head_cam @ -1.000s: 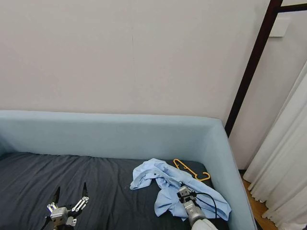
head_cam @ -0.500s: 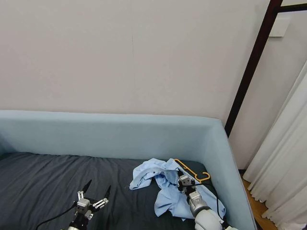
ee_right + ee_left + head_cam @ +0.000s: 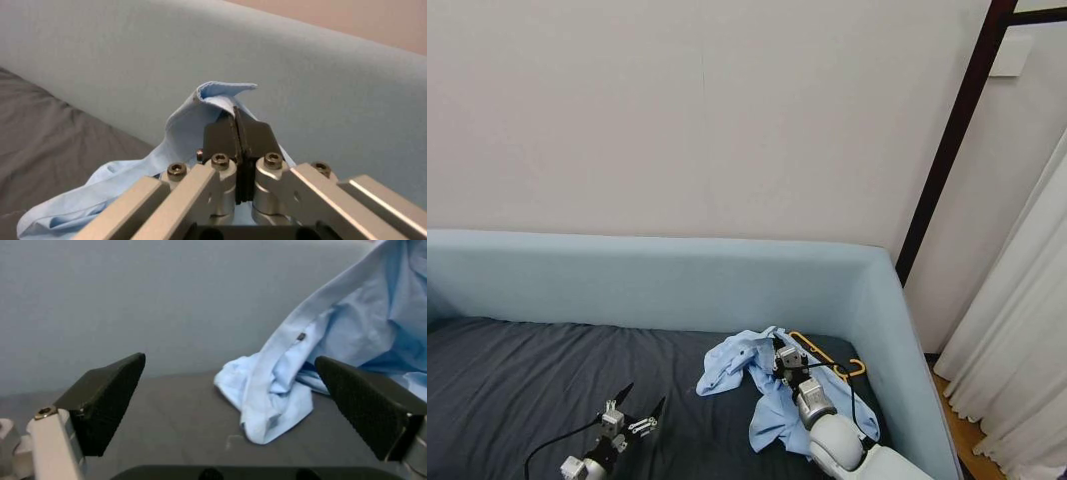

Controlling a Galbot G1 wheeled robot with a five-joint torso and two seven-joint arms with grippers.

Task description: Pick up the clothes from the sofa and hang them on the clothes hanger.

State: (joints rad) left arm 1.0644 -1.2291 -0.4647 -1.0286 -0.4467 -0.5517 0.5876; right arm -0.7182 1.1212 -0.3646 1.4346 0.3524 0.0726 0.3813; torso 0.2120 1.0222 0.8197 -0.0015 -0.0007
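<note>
One shirt (image 3: 727, 362) fold sits clamped in the right gripper (image 3: 235, 120) for lifting off the sofa (image 3: 647, 285); the left gripper (image 3: 644, 398) hovers nearby, jaws spread.

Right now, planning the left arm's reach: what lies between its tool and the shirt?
Bare seat cushion separates the open left tool from the blue shirt, in the head view.
</note>
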